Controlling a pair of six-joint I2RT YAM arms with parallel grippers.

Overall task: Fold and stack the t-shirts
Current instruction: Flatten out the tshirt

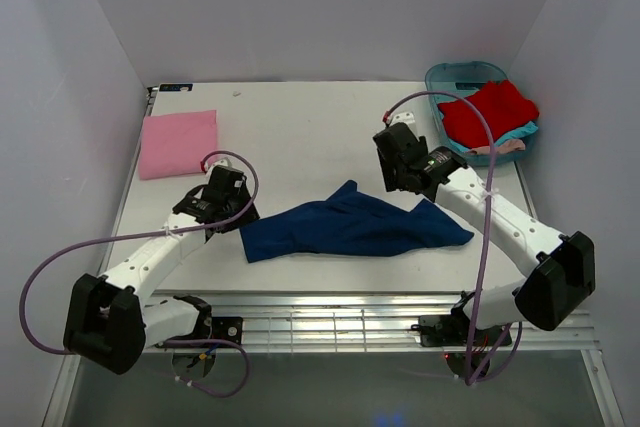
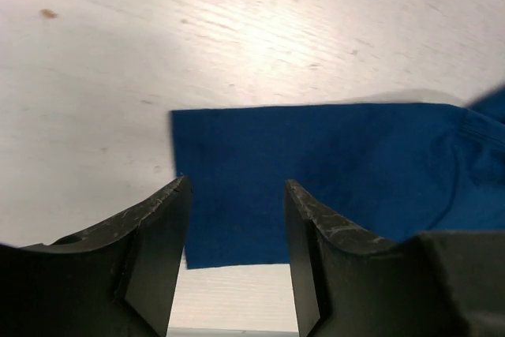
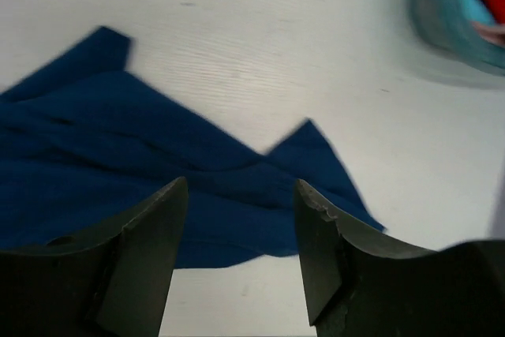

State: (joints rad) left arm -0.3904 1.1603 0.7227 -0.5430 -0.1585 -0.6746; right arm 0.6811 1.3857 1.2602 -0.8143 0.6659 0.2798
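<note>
Left gripper [image 2: 237,195]: jaws apart, empty, over navy t-shirt [image 1: 340,229] left edge.
Right gripper [image 3: 241,195]: jaws apart, empty, over its right end.
Navy t-shirt: spread on desk [image 1: 300,137].

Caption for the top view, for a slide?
Left gripper and right gripper, both open, over the ends of a rumpled navy t-shirt; folded pink t-shirt back left, tub of shirts back right.

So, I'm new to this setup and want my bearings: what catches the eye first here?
A rumpled navy t-shirt sprawls in the middle, with the open left gripper at its left end and the open right gripper over its right. A folded pink t-shirt lies far left; a red t-shirt fills the teal tub far right.
</note>
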